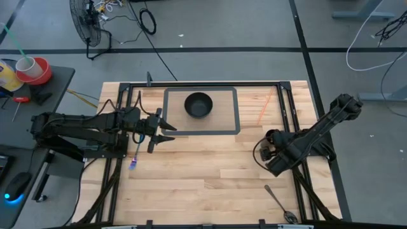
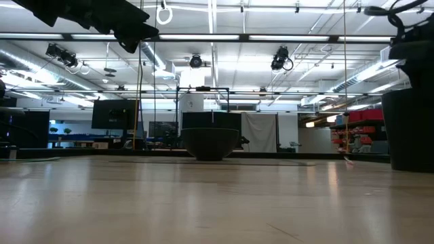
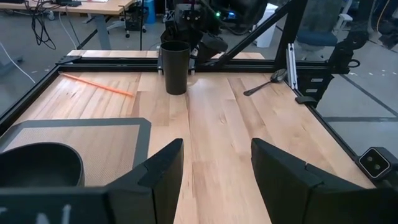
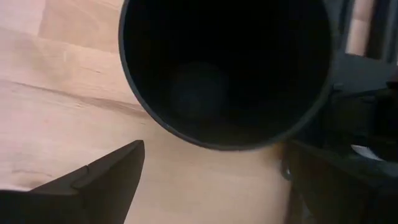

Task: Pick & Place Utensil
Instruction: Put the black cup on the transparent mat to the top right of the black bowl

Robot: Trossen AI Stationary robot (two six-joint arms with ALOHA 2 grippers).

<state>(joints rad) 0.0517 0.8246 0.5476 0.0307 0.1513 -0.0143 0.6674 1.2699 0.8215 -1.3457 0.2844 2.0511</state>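
A metal spoon lies flat near the table's near right corner, also seen as the spoon in the left wrist view. A thin utensil with a purple end lies on the table just below my left gripper, which is open and hovers above the wood. A black cup stands upright on the table's right side. My right gripper is open right above it, looking into the cup's mouth. A black bowl sits on a grey mat. My right gripper hangs over the black cup from above, one finger clear of the rim. The other finger stands close by the cup's rim; whether it touches, I cannot tell.
An orange stick lies on the wood right of the mat. Black frame rails run along the table's edges. Bare wood stretches across the middle and near part of the table. A side table with a red cup stands off to the left.
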